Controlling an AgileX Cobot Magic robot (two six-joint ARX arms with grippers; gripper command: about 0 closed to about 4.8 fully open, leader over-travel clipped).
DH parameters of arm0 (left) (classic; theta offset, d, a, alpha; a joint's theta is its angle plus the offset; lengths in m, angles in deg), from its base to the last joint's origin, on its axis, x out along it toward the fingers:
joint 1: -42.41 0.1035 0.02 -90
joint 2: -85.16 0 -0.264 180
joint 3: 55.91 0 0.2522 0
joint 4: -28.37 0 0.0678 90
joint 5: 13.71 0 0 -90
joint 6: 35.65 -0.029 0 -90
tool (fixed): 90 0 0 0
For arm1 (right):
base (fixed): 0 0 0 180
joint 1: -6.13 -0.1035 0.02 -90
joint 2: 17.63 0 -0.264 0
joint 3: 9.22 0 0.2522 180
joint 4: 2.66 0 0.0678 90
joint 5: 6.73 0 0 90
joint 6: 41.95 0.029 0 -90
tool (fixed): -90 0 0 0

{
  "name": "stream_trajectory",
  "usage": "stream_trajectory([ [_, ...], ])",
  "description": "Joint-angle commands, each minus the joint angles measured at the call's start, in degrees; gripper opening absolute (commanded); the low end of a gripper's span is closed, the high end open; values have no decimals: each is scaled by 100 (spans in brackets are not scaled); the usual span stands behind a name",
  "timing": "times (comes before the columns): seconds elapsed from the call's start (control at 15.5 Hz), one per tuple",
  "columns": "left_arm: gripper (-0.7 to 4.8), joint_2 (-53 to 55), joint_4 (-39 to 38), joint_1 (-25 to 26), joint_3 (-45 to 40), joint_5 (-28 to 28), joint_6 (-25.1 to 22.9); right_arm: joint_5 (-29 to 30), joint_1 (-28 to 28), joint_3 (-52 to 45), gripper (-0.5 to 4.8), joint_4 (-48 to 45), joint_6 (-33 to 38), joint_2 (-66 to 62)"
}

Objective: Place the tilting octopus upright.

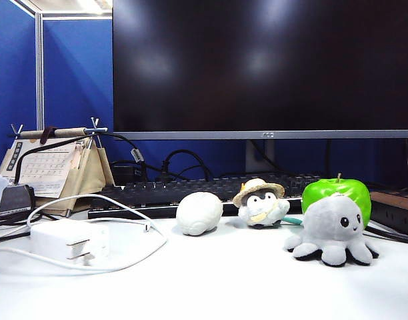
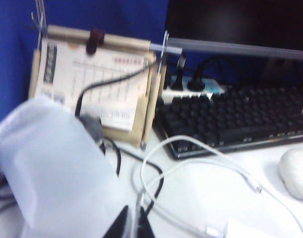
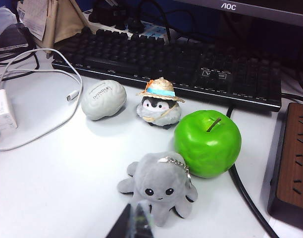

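The light grey plush octopus sits on the white table, touching the green apple behind it. The right gripper, fingers together, hovers just before it and is nearer. The left gripper, apparently closed, is well apart. The octopus looks already upright, facing the right gripper.

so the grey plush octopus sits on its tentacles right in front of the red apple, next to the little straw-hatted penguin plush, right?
Not quite: the apple is green, not red, as the right wrist view shows. The rest holds: the grey plush octopus sits on its tentacles right in front of it, next to the little straw-hatted penguin plush.
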Motion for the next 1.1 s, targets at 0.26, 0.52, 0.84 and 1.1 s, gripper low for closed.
stream_trajectory([
  [0.26,25,-2,271,9,-81,-127,37,0,-2,20,-5,-92,20,2],
  [0.52,25,-7,619,9,-240,-116,186,2,-2,20,-5,-92,20,2],
  [0.84,25,-7,634,7,-240,-70,186,0,-2,20,-5,-92,20,2],
  [1.1,25,-7,634,4,-240,37,186,0,-2,20,-5,-92,20,2],
])
